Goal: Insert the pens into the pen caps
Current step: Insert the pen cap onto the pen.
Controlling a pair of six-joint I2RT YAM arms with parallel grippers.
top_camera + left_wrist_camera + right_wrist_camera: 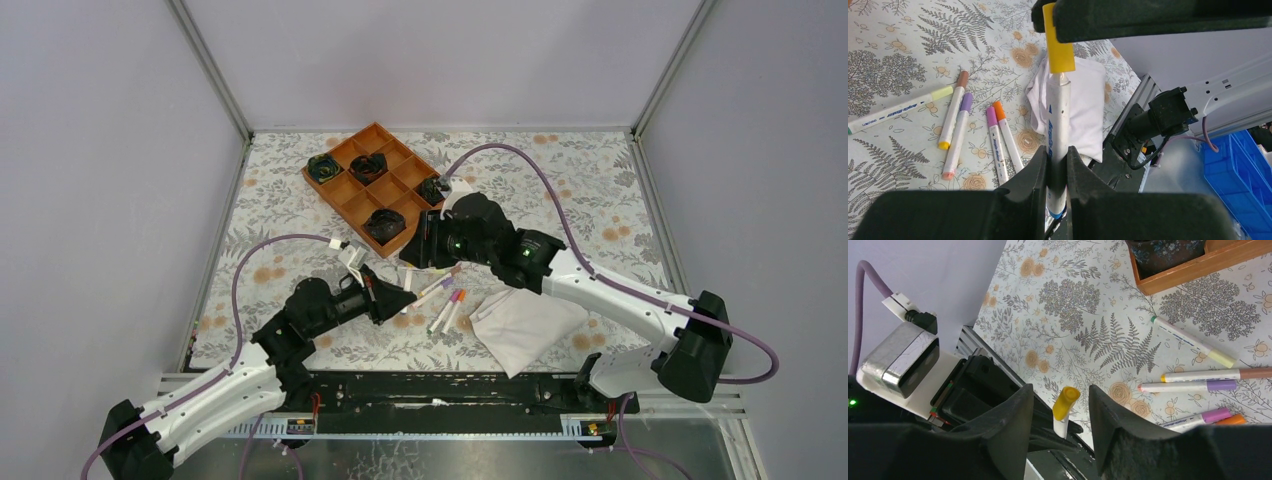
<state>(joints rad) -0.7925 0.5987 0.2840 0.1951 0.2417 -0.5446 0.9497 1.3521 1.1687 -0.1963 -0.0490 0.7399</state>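
Left wrist view: left pincer [1058,162] pinches a white pen [1058,117], yellow cap [1060,56] on its tip between the spread right pincer [1057,399], capped pens [957,131] and cloth [1089,100] beyond.

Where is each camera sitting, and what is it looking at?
Top external: high behind the arms, looking down on the table; left gripper and right gripper both show.
Left wrist: on the left arm, looking past its own fingers, shut on the pen, toward the white cloth.
Right wrist: on the right arm, looking between its own open fingers at the table.
Shared: both wrist views show the yellow cap and the loose pens.
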